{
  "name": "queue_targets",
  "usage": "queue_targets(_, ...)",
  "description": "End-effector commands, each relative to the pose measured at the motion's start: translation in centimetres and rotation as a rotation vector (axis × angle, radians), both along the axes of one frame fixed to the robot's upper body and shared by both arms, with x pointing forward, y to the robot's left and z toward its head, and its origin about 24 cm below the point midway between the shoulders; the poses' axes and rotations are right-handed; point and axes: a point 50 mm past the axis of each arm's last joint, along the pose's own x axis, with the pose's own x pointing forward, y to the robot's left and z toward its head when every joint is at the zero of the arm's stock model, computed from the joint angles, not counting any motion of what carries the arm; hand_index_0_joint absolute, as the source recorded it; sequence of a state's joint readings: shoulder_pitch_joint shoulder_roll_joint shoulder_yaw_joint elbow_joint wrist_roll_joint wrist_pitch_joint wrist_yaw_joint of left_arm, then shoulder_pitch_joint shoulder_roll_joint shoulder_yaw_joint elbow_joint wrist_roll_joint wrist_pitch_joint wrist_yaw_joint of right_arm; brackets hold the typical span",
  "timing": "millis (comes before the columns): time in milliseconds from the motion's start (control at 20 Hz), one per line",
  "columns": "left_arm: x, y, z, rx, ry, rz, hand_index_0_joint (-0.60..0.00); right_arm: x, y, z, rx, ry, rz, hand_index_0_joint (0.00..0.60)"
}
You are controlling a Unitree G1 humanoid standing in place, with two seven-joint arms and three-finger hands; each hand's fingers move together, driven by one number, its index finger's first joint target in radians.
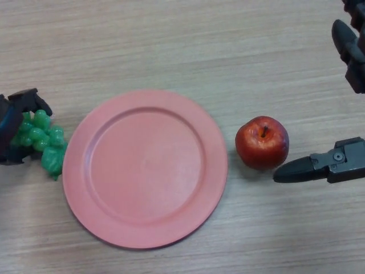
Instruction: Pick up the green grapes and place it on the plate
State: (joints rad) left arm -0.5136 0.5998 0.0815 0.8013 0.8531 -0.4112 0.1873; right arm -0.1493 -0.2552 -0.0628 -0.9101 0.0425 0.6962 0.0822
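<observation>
At frame's left edge, the left hand (12, 128) is clamping the green plastic grapes (43, 142) just beside the round pink plate (85, 188); the right hand (336, 162), fingers spread, is hovering well above the wooden desk, to the right of the red apple (262, 141).

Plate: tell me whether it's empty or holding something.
Empty. The plate shows only bare pink surface; the green grapes lie off its left rim at the left hand.

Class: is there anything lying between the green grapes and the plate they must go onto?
Nothing visible. The green grapes, with the left hand curled around them, sit right at the plate's left rim. The apple lies on the plate's far side, toward the right hand's side.
</observation>
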Motion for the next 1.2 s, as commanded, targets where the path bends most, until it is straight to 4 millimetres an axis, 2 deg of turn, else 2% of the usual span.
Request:
queue_targets(50, -0.8, 3.3, 6.4, 0.092, -0.279, 0.048, -0.6, -1.6, 0.0, 2.8, -0.002, -0.246, 0.004, 0.0)
queue_targets(200, -2.3, 3.6, 10.5, 0.089, -0.42, 0.072, -0.6, -1.6, 0.1, 2.9, -0.004, -0.248, 0.004, 0.0)
queue_targets(250, -2.7, 3.4, 11.2, 0.09, -0.445, 0.067, -0.6, -1.6, 0.1, 2.9, -0.005, -0.247, 0.004, 0.0)
queue_targets(300, -3.8, 2.5, 12.9, 0.078, -0.504, 0.042, -0.6, -1.6, 0.2, 2.9, -0.007, -0.247, 0.006, 0.0)
queue_targets(350, -4.3, 2.0, 13.6, 0.076, -0.526, 0.028, -0.6, -1.6, 0.2, 2.9, -0.011, -0.249, 0.005, 0.0)
queue_targets(400, -5.5, 0.4, 14.5, 0.07, -0.549, -0.019, -0.6, -1.6, 0.4, 2.9, -0.016, -0.25, 0.005, 0.0)
queue_targets(450, -6.0, -0.4, 14.8, 0.069, -0.543, -0.047, -0.6, -1.6, 0.4, 2.9, -0.018, -0.251, 0.006, 0.0)
queue_targets(500, -7.2, -2.2, 14.9, 0.045, -0.498, -0.13, -0.6, -1.5, 0.6, 2.9, -0.023, -0.253, 0.006, 0.0)
queue_targets(600, -8.6, -4.5, 15.3, -0.006, -0.47, -0.248, -0.6, -1.5, 0.7, 2.9, -0.023, -0.251, 0.009, 0.0)
queue_targets(700, -9.2, -5.8, 14.8, -0.048, -0.385, -0.313, -0.6, -1.5, 0.9, 2.9, -0.027, -0.249, 0.009, 0.0)
queue_targets(800, -9.2, -6.2, 13.7, -0.004, -0.313, -0.329, -0.6, -1.5, 1.1, 2.8, -0.03, -0.252, 0.013, 0.0)
queue_targets(850, -9.2, -6.2, 13.6, 0.0, -0.307, -0.329, -0.551, -1.5, 1.1, 2.8, -0.031, -0.252, 0.013, 0.0)
queue_targets(900, -9.3, -6.2, 13.5, 0.002, -0.297, -0.33, -0.401, -1.5, 1.1, 2.8, -0.031, -0.251, 0.014, 0.0)
queue_targets(950, -9.3, -6.1, 13.4, 0.002, -0.286, -0.333, -0.3, -1.5, 1.1, 2.7, -0.031, -0.25, 0.014, 0.0)
queue_targets(1000, -9.5, -6.1, 13.2, -0.002, -0.266, -0.339, -0.151, -1.5, 1.1, 2.7, -0.032, -0.247, 0.014, 0.0)
queue_targets(1050, -9.6, -6.2, 13.1, -0.013, -0.256, -0.346, -0.05, -1.5, 1.1, 2.6, -0.034, -0.245, 0.015, 0.0)
queue_targets(1100, -9.8, -6.3, 13.1, -0.013, -0.266, -0.347, 0.0, -1.5, 1.1, 2.6, -0.036, -0.245, 0.016, 0.0)
queue_targets(1200, -10.0, -6.0, 13.5, -0.078, -0.272, -0.32, 0.0, -1.5, 1.0, 2.7, -0.033, -0.244, 0.014, 0.0)
